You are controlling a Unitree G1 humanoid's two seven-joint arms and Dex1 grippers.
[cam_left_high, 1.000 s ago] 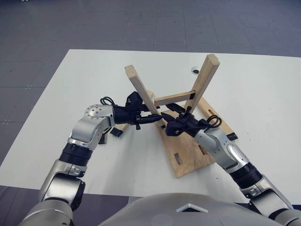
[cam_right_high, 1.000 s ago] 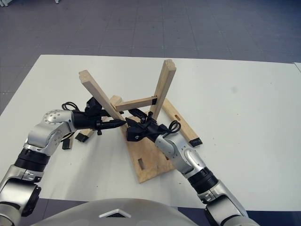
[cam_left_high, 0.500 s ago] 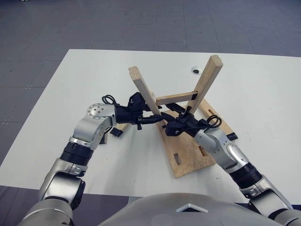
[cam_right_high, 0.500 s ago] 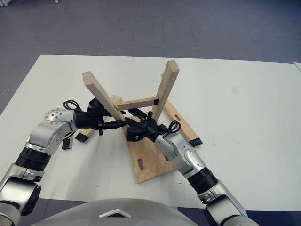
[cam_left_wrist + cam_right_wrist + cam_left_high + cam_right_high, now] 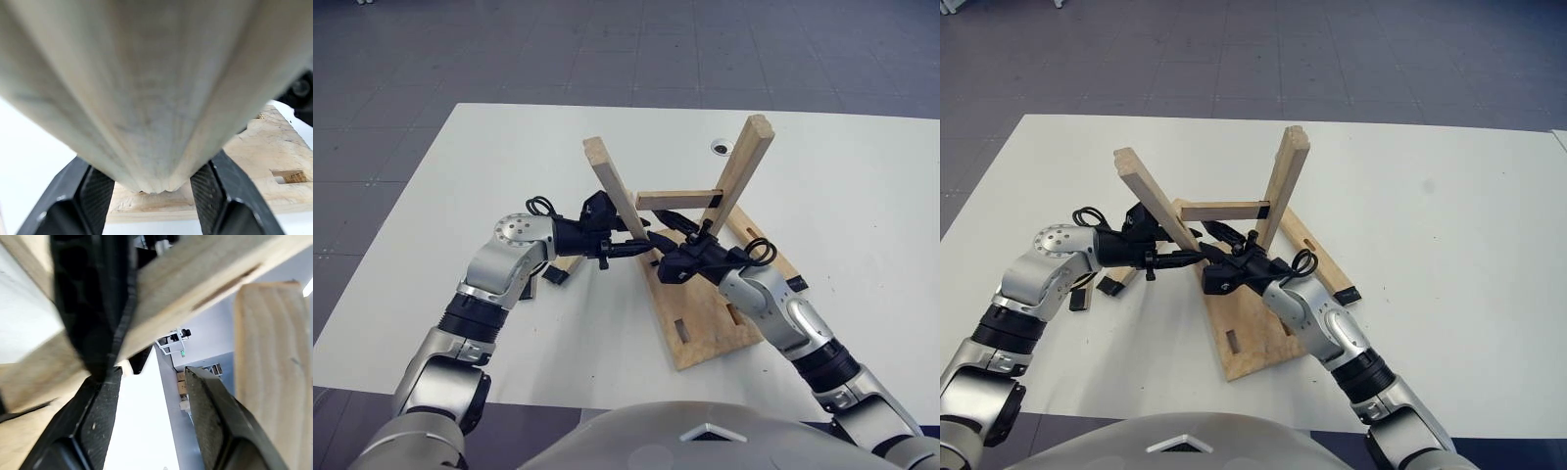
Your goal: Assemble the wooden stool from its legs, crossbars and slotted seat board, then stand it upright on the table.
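Seat board (image 5: pixel 697 305) lies flat on the counter (image 5: pixel 509 157), slots facing up, roughly centre and angled. 2 legs rise from its far end in a V. The left leg (image 5: pixel 612 181) leans toward the robot's left and the right leg (image 5: pixel 740 164) toward its right. 1 crossbar (image 5: pixel 677 200) runs about level between them, its right end at the right leg and its left end at or just behind the left leg. Left pincer (image 5: pixel 626 235) is clenched on the left leg low down, and the wrist view shows a finger (image 5: pixel 93 196) on each side of the wood. The leg's bottom end sits right at the board's edge; cannot tell if it is in a slot. Right pincer (image 5: pixel 658 232) is just beside the left one, at the foot of the left leg and under the crossbar, over the board. Its jaws are apart with nothing between them. 1 more long bar (image 5: pixel 1320 262) lies flat on the counter along the board's right side. Short black-ended pieces (image 5: pixel 1114 284) lie by the left forearm.
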